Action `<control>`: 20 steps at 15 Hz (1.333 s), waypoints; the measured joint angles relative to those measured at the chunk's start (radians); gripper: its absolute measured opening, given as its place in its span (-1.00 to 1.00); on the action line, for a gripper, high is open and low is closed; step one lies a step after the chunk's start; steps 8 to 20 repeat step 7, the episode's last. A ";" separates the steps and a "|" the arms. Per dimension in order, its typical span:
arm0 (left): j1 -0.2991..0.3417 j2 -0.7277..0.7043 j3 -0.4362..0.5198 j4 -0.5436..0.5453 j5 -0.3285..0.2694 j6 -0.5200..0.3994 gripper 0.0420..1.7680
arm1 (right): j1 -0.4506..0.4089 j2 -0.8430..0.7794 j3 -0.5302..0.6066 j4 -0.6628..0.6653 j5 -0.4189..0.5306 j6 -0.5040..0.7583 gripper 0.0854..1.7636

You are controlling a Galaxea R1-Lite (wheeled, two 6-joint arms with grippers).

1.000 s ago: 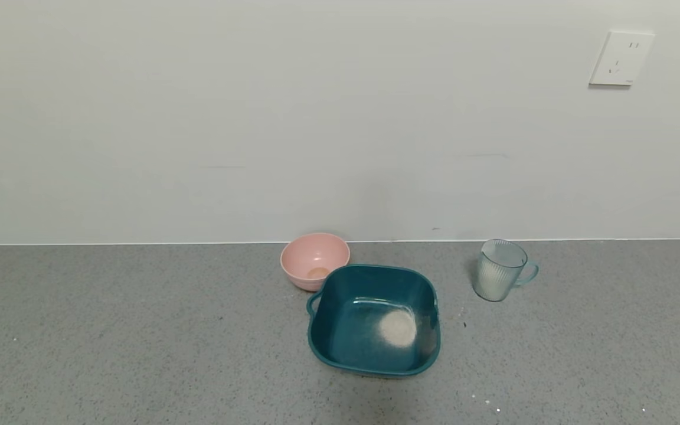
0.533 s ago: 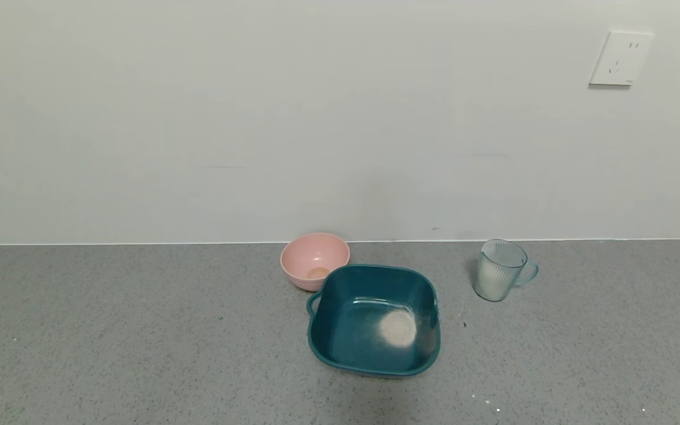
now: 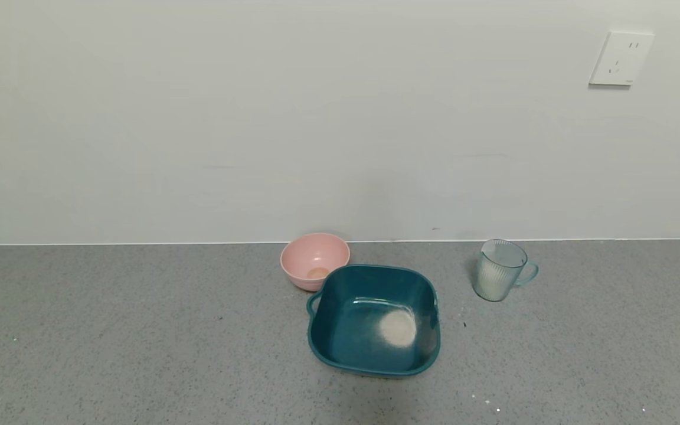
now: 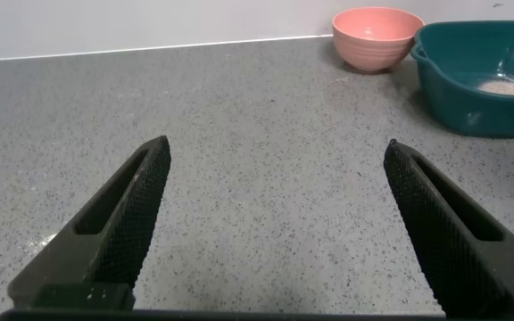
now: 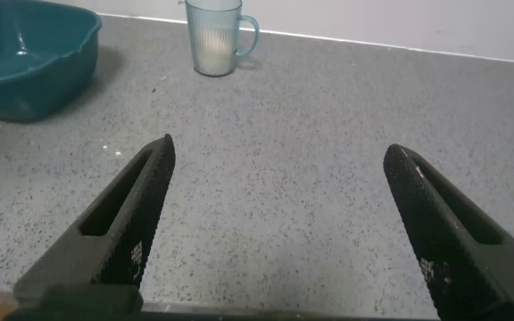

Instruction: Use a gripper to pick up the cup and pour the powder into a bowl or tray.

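The pale-blue ribbed cup (image 3: 499, 270) stands upright on the grey counter, right of the basin, handle to the right; it also shows in the right wrist view (image 5: 217, 37). The dark-teal basin (image 3: 328, 295) holds a small pile of white powder (image 3: 398, 328); both show in the left wrist view, the basin (image 4: 453, 85) and the powder (image 4: 505, 86). My left gripper (image 4: 275, 156) is open and empty over bare counter, well short of the basin. My right gripper (image 5: 279, 156) is open and empty, well short of the cup. Neither gripper shows in the head view.
A round pink bowl (image 3: 314, 260) sits touching the basin's far-left corner, also in the left wrist view (image 4: 377, 36). A white wall with a socket (image 3: 620, 58) rises behind the counter. A few white specks (image 3: 487, 402) lie on the counter in front of the basin.
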 joint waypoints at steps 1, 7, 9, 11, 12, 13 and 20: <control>0.000 0.000 0.000 0.000 0.000 0.000 0.94 | 0.000 -0.001 0.002 -0.001 0.000 0.004 0.92; 0.000 0.000 0.000 0.000 0.000 0.000 0.94 | 0.000 -0.004 0.005 0.000 -0.003 0.013 0.92; 0.000 0.000 0.000 0.000 0.000 0.000 0.94 | 0.000 -0.004 0.005 0.000 -0.003 0.013 0.92; 0.000 0.000 0.000 0.000 0.000 0.000 0.94 | 0.000 -0.004 0.005 0.000 -0.003 0.013 0.92; 0.000 0.000 0.000 0.000 0.000 0.000 0.94 | 0.000 -0.004 0.005 0.000 -0.003 0.013 0.92; 0.000 0.000 0.000 0.000 0.000 0.000 0.94 | 0.000 -0.004 0.005 0.000 -0.003 0.013 0.92; 0.000 0.000 0.000 0.000 0.000 0.000 0.94 | 0.000 -0.004 0.005 0.000 -0.003 0.013 0.92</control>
